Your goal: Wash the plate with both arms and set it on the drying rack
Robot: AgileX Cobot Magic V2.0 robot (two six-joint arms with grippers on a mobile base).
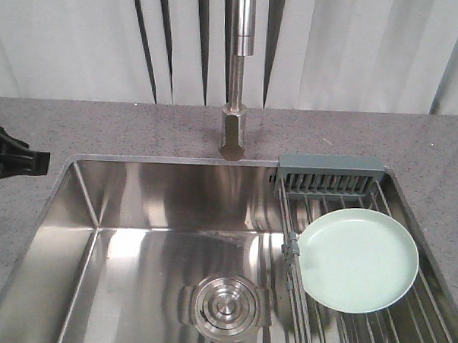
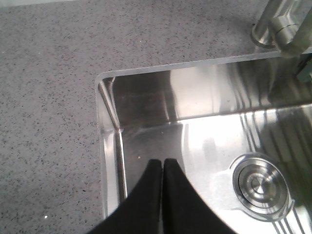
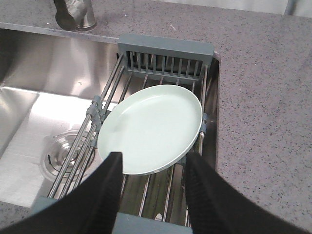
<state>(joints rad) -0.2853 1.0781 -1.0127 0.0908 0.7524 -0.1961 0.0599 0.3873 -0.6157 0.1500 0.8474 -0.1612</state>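
Note:
The pale mint-green plate (image 1: 357, 259) (image 3: 151, 127) lies flat on the wire bars of the drying rack (image 1: 329, 180) (image 3: 165, 53), which spans the right side of the sink. My right gripper (image 3: 155, 160) hangs open high up and well short of the plate, holding nothing; it is out of frame in the front view. My left gripper (image 2: 162, 163) is shut and empty, pointing over the sink's left side. Part of the left arm (image 1: 13, 160) shows at the left edge of the front view, above the counter.
A steel sink basin (image 1: 141, 266) with a round drain (image 1: 224, 306) (image 2: 259, 184) lies left of the rack. A tall steel faucet (image 1: 238, 73) stands behind it. Grey speckled countertop (image 1: 71, 127) surrounds the sink, and a white curtain hangs behind.

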